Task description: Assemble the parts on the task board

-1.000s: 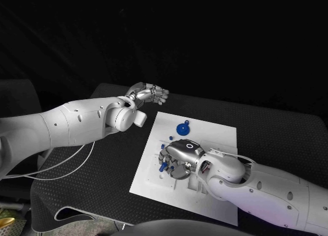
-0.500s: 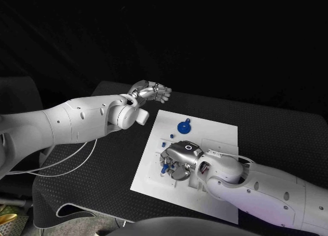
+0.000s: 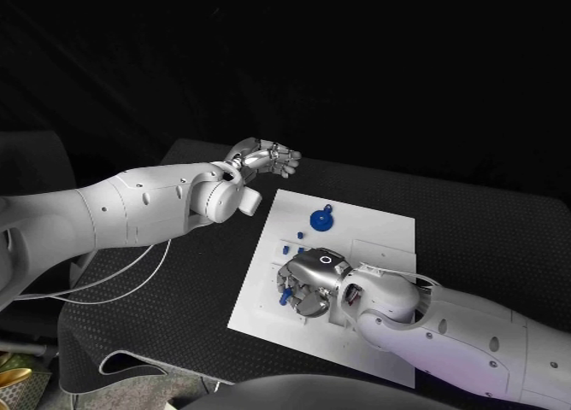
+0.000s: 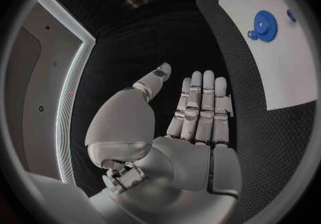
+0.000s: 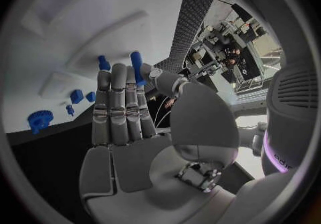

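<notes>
The flat white rectangular task board (image 3: 372, 235) lies in the middle of the black desk (image 3: 483, 231). On the board's far part sits a round blue toothed gear (image 3: 321, 220), with a few small blue pieces (image 3: 285, 250) lying nearer the robot, along the board's left side. The right silver robot hand (image 3: 313, 278) is over the board's near-left part, among those pieces, with a small blue peg (image 5: 136, 66) at its fingertips (image 5: 138, 86). The left silver robot hand (image 3: 263, 159) is above the desk's far edge, beyond the board's far-left corner and well apart from it.
</notes>
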Motion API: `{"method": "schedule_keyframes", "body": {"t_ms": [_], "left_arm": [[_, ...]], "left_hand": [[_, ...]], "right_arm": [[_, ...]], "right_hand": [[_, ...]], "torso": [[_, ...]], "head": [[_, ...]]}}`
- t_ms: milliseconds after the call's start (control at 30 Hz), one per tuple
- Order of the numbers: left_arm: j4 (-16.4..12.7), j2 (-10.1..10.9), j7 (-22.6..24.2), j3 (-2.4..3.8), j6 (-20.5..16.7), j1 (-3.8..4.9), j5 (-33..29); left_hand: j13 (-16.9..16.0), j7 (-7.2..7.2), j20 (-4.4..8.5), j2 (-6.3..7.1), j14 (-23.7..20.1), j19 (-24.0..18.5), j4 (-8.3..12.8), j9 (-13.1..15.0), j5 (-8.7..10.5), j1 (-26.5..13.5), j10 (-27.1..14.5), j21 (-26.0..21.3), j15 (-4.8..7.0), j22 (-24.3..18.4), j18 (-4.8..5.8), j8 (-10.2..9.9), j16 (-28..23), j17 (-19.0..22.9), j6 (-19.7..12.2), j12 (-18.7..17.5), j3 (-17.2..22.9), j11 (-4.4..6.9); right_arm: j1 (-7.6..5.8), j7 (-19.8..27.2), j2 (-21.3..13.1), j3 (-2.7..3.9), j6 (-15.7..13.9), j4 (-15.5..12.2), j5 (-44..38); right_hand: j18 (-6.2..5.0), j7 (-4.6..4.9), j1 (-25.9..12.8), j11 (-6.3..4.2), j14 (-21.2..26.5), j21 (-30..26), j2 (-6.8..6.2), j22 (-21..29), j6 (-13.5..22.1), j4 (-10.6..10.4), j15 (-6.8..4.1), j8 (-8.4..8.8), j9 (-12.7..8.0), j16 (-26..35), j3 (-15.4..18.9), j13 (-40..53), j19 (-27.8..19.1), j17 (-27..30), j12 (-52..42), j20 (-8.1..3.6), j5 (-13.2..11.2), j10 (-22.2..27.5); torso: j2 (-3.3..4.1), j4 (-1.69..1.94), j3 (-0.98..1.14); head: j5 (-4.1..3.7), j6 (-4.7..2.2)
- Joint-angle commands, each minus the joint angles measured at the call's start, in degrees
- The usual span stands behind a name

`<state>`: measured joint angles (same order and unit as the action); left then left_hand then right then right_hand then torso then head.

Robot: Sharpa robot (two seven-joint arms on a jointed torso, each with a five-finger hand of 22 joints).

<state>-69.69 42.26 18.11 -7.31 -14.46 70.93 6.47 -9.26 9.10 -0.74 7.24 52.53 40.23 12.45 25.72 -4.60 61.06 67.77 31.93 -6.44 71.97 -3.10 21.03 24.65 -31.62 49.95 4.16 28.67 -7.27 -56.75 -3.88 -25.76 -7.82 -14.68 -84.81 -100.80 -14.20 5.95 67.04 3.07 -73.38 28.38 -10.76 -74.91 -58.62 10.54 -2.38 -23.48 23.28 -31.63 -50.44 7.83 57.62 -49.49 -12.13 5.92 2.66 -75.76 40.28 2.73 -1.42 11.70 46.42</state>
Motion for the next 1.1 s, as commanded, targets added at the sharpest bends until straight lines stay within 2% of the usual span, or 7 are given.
{"method": "schedule_keyframes", "body": {"t_ms": [33, 267, 533, 633, 833, 1100], "left_arm": [[-0.23, -0.13, 0.31, 0.04, 0.71, 0.08, -0.23], [-0.29, -0.09, 0.30, 0.04, 0.70, 0.08, -0.23], [-0.39, 0.01, 0.20, 0.04, 0.74, 0.09, -0.23], [-0.44, 0.02, 0.20, 0.04, 0.73, 0.09, -0.23], [-0.48, 0.01, 0.19, 0.04, 0.73, 0.09, -0.23], [-0.49, 0.01, 0.14, 0.04, 0.73, 0.09, -0.23]], "left_hand": [[0.08, -0.07, -0.16, -0.20, 0.17, 0.40, -0.41, -0.07, -0.17, 0.25, -0.27, -0.37, -0.21, 0.05, -1.12, 0.27, -0.20, -0.07, -0.27, -0.07, -0.01, -0.04], [0.10, -0.06, -0.16, -0.20, 0.18, 0.44, -0.42, -0.08, -0.16, 0.25, -0.27, -0.38, -0.21, 0.06, -1.13, 0.28, -0.23, -0.10, -0.27, -0.07, -0.02, -0.04], [0.12, -0.06, -0.15, -0.21, 0.19, 0.49, -0.47, -0.11, -0.17, 0.22, -0.27, -0.40, -0.21, 0.07, -1.14, 0.29, -0.29, -0.16, -0.29, -0.07, -0.02, -0.05], [0.13, -0.06, -0.15, -0.21, 0.19, 0.50, -0.48, -0.12, -0.17, 0.21, -0.27, -0.41, -0.21, 0.07, -1.15, 0.29, -0.30, -0.18, -0.30, -0.07, -0.03, -0.05], [0.14, -0.06, -0.15, -0.20, 0.20, 0.52, -0.47, -0.13, -0.17, 0.24, -0.27, -0.43, -0.21, 0.08, -1.16, 0.30, -0.34, -0.22, -0.30, -0.07, -0.02, -0.05], [0.16, -0.06, -0.15, -0.19, 0.20, 0.55, -0.48, -0.15, -0.17, 0.25, -0.28, -0.46, -0.21, 0.08, -1.17, 0.32, -0.38, -0.27, -0.30, -0.07, -0.02, -0.05]], "right_arm": [[0.08, -0.08, 0.11, -0.01, 0.96, 0.03, -0.74], [0.10, -0.48, 0.25, -0.03, 1.50, 0.19, -1.59], [0.10, -2.00, 0.37, -0.14, 2.42, 0.35, -7.28], [0.09, -2.35, 0.59, -0.32, 3.02, 0.26, -8.51], [0.09, -2.82, 1.36, -1.08, 4.34, 0.02, -10.52], [0.09, -2.66, 1.86, -1.24, 4.27, -0.31, -10.54]], "right_hand": [[-0.80, -0.06, -0.09, -0.02, -0.11, 0.35, 0.46, -1.10, -0.41, 0.39, -0.21, -0.24, 2.70, -0.13, -0.02, 0.10, 0.18, -0.07, 0.25, 0.02, 0.12, -0.39], [-0.80, -0.05, -0.14, -0.01, -0.12, 0.37, 0.52, -1.10, -0.38, 0.48, -0.21, -0.23, 2.74, -0.13, -0.02, 0.14, 0.18, -0.11, 0.29, 0.01, 0.12, -0.38], [-0.80, -0.06, -0.16, -0.02, -0.12, 0.41, 0.52, -1.09, -0.38, 0.70, -0.22, -0.23, 2.81, -0.10, -0.06, 0.21, 0.16, -0.16, 0.34, 0.00, 0.12, -0.37], [-0.80, -0.07, -0.16, -0.03, -0.13, 0.43, 0.46, -1.08, -0.40, 0.83, -0.22, -0.24, 2.86, -0.09, -0.10, 0.25, 0.14, -0.20, 0.36, -0.01, 0.12, -0.39], [-0.80, -0.08, -0.16, -0.03, -0.13, 0.44, 0.40, -1.08, -0.42, 0.93, -0.22, -0.25, 2.91, -0.08, -0.14, 0.30, 0.12, -0.23, 0.38, 0.00, 0.12, -0.39], [-0.80, -0.08, -0.23, -0.03, -0.14, 0.47, 0.32, -1.07, -0.44, 0.98, -0.21, -0.26, 2.95, -0.07, -0.17, 0.35, 0.12, -0.27, 0.40, 0.01, 0.12, -0.41]], "torso": [[-0.04, 0.00, -0.05], [-0.02, 0.00, -0.05], [0.00, -0.01, -0.04], [-0.01, -0.02, -0.05], [-0.02, 0.00, -0.02], [-0.02, 0.02, -0.03]], "head": [[0.01, 0.11], [0.03, 0.09], [0.05, 0.17], [0.05, 0.19], [0.07, 0.32], [0.09, 0.40]]}}
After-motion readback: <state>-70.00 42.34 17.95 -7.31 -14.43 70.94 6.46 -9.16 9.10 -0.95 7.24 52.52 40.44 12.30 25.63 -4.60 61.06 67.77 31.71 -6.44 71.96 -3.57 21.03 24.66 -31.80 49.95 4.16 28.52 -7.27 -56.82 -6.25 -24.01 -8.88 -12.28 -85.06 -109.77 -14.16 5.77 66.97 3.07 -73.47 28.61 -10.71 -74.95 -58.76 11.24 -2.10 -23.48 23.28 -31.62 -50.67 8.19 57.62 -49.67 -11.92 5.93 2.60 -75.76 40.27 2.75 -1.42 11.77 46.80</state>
